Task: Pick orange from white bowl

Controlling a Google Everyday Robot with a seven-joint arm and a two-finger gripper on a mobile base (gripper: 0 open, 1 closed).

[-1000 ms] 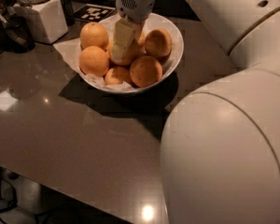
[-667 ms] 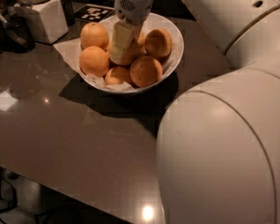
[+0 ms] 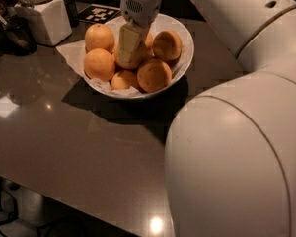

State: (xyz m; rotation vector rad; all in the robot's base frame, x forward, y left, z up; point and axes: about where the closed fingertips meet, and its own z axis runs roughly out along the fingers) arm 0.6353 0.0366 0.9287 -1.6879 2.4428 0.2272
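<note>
The white bowl (image 3: 186,58) stands at the back of the dark table, lined with white paper and holding several oranges. My gripper (image 3: 129,57) reaches straight down into the middle of the bowl. It stands against a middle orange (image 3: 144,47) that is mostly hidden behind it. Other oranges lie around it: two at the left (image 3: 99,37) (image 3: 99,64), two at the right (image 3: 166,44) (image 3: 154,75) and a small one at the front (image 3: 123,79). I can make out a dark speck on the front one of the two at the right.
A square white canister (image 3: 44,18) stands at the back left beside dark objects (image 3: 15,33). A black-and-white marker tag (image 3: 99,14) lies behind the bowl. My large white arm (image 3: 237,147) fills the right side. The table's front edge (image 3: 79,206) runs diagonally at the lower left.
The gripper stays down in the bowl among the oranges, with hardly any shift. The oranges and the bowl have not moved.
</note>
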